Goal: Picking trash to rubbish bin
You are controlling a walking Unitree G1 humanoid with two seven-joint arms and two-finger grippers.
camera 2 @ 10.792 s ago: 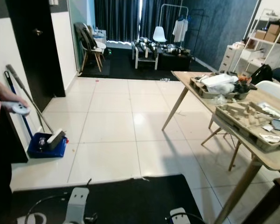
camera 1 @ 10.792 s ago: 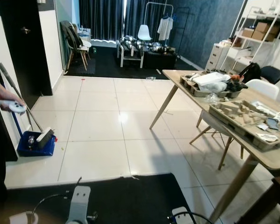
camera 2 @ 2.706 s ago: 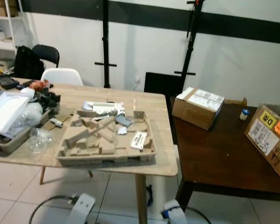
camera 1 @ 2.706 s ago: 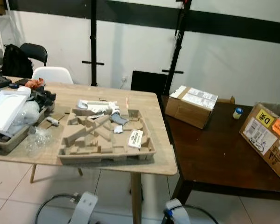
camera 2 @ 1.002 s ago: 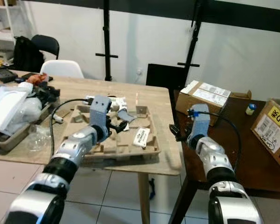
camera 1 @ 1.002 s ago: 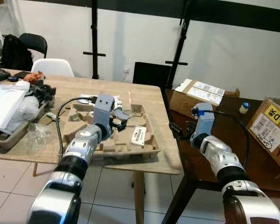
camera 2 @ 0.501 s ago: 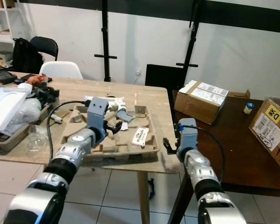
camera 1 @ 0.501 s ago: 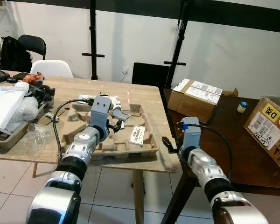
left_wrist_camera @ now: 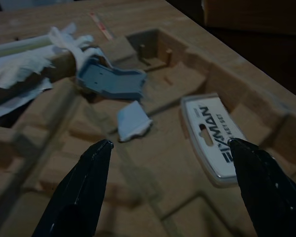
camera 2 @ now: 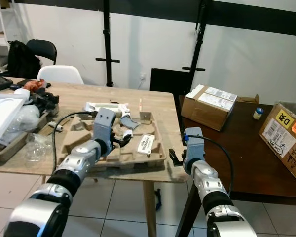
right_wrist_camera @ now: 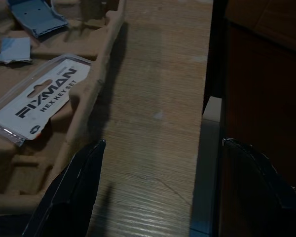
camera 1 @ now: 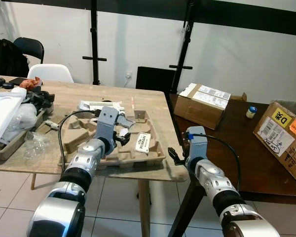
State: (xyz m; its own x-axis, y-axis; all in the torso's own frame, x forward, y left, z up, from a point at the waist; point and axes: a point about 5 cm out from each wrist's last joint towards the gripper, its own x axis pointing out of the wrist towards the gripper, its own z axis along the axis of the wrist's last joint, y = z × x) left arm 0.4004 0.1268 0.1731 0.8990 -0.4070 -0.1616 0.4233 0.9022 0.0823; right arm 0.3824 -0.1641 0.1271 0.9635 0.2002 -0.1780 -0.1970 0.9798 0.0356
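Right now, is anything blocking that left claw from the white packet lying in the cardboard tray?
Nothing visible. The left gripper hovers open over the cardboard tray, and the white packet lies uncovered just ahead of its fingers, with only bare tray between.

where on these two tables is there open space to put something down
Free: the strip of light wooden table between the cardboard tray and the table's right edge, and the dark table between the taped box and the labelled box. Crowded: the tray's pockets, and the pile of packaging at far left.
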